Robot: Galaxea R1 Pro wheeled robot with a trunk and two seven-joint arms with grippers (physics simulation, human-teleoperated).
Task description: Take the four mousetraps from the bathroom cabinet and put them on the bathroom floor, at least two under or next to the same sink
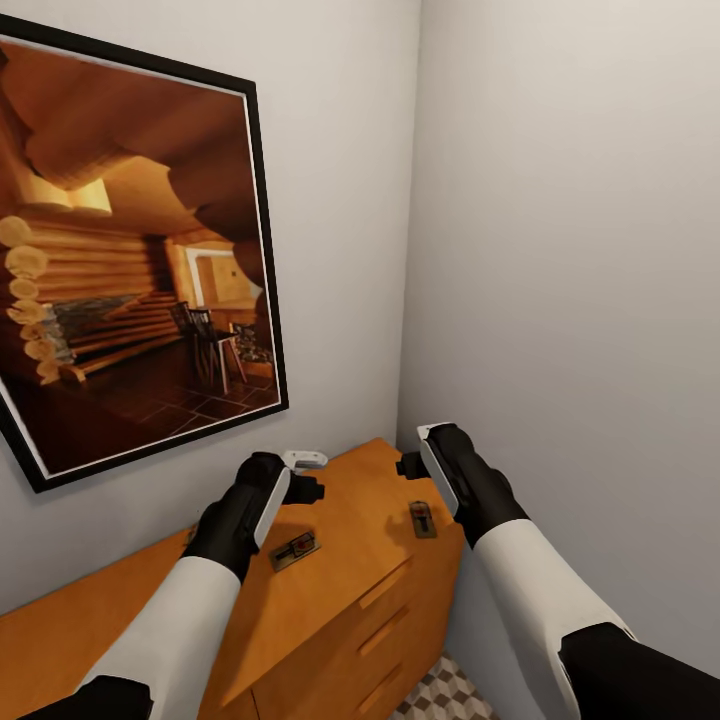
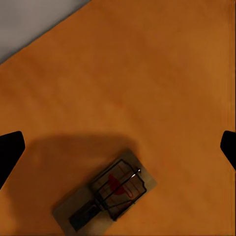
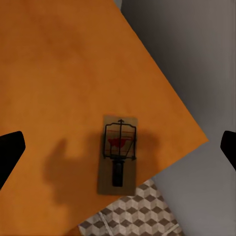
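Note:
Two mousetraps lie flat on the orange-brown cabinet (image 1: 340, 590). One mousetrap (image 1: 295, 549) (image 2: 105, 194) sits just below my left gripper (image 1: 305, 488) (image 2: 119, 147), whose fingertips (image 2: 10, 150) stand wide apart, open and empty above the wood. The other mousetrap (image 1: 422, 519) (image 3: 118, 153) lies near the cabinet's right edge, right under my right gripper (image 1: 410, 464) (image 3: 118, 147), also open and hovering above it without touching. A strip of cube-patterned bathroom floor (image 1: 445, 700) (image 3: 137, 214) shows beside the cabinet. The bathroom sink is out of view.
The cabinet stands in a room corner, with grey walls (image 1: 560, 250) behind and to the right. A large framed picture (image 1: 130, 250) hangs above it. A small white part of my left gripper shows near the back of the top. Drawer fronts (image 1: 385, 630) face the floor strip.

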